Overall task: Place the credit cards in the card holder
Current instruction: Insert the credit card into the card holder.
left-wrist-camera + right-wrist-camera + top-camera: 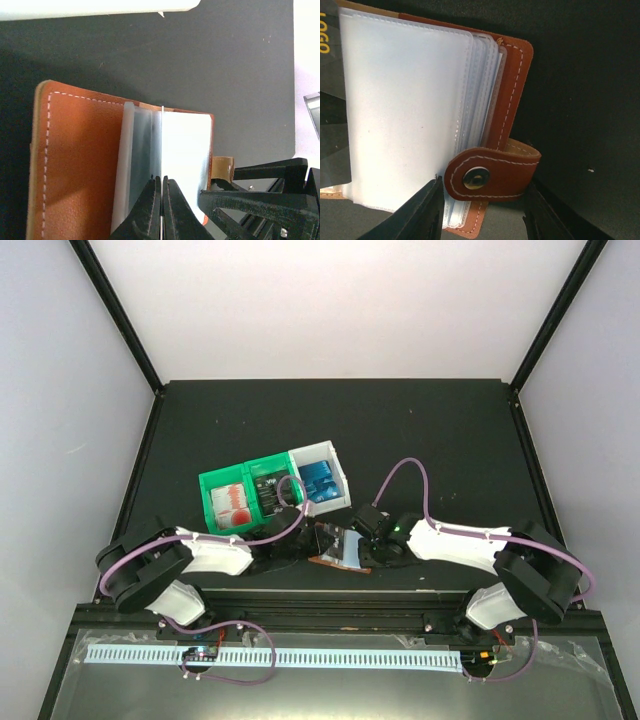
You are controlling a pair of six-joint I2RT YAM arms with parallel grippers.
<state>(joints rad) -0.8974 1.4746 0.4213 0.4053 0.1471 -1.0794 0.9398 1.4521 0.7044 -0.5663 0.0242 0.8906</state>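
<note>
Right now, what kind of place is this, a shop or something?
Probably a robot test booth, not a shop: plain white walls and black frame posts enclose a matte black tabletop, and two black-and-white robot arms stand at its near edge.

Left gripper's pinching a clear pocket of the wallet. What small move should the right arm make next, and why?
Probably close the right gripper on the snap tab to steady the card holder: its jaws stand open either side of the tab, while the left gripper pinches only one clear pocket.
</note>
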